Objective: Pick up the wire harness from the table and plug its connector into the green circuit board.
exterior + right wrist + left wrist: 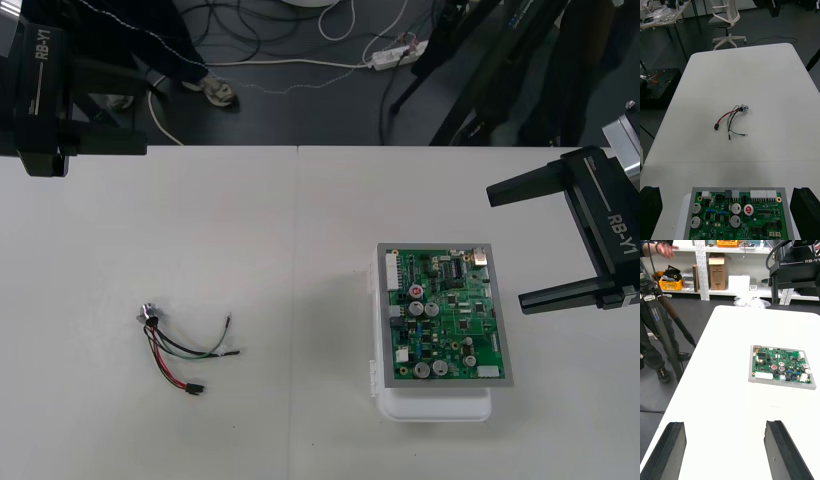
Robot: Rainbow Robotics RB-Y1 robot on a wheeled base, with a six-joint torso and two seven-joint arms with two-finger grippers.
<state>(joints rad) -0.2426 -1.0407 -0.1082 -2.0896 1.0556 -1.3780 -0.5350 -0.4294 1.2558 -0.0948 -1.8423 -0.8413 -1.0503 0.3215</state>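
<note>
The wire harness [180,350] lies loose on the left half of the table, its round metal socket [150,315] toward the far side and its small black plug [195,388] nearest the front edge. The green circuit board [445,325] sits on its white base [435,405] right of centre. My right gripper [515,242] hovers open just right of the board. From its wrist camera the harness [732,122] lies beyond the board [735,215], far from the open right gripper [726,195]. My left gripper [726,450] is open over the table's left side, facing the board [780,367].
A seam [297,300] runs down the table between harness and board. Dark floor with cables, a power strip [395,55] and tripod legs lies beyond the far edge. The right gripper's body [797,266] stands beyond the board in the left wrist view.
</note>
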